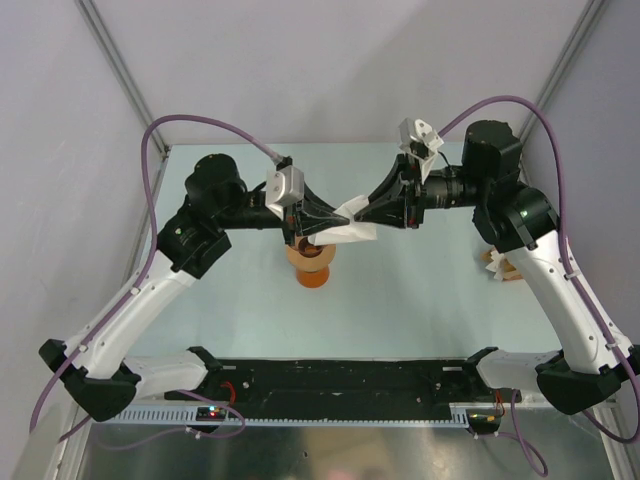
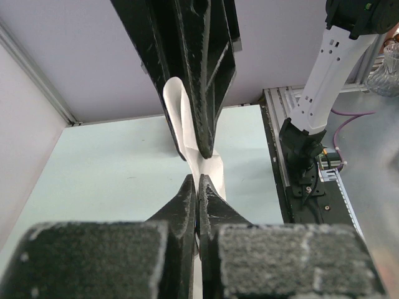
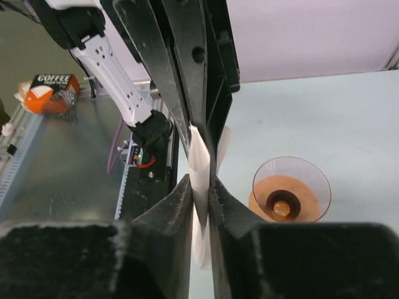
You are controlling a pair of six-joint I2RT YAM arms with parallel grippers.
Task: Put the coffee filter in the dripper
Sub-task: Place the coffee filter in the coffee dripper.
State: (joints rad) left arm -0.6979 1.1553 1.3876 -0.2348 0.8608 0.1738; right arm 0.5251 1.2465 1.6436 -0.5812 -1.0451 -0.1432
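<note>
The coffee filter (image 1: 356, 233), a thin white paper, hangs in the air between both grippers, just above and right of the dripper (image 1: 312, 262). My left gripper (image 2: 198, 184) is shut on one edge of the filter (image 2: 216, 173). From the opposite side, my right gripper (image 3: 201, 184) has its jaws slightly parted, and a loose fold of the filter (image 3: 199, 156) stands between them. The dripper (image 3: 291, 188) is a clear cone on an orange base, standing upright on the table below and beside the fingers. It holds nothing.
A tan-and-white stack of paper fans (image 1: 500, 266) lies by the right arm. An orange coffee-filter box (image 3: 53, 92) sits off the table beyond the black base rail (image 1: 340, 385). Grey walls enclose the back and sides.
</note>
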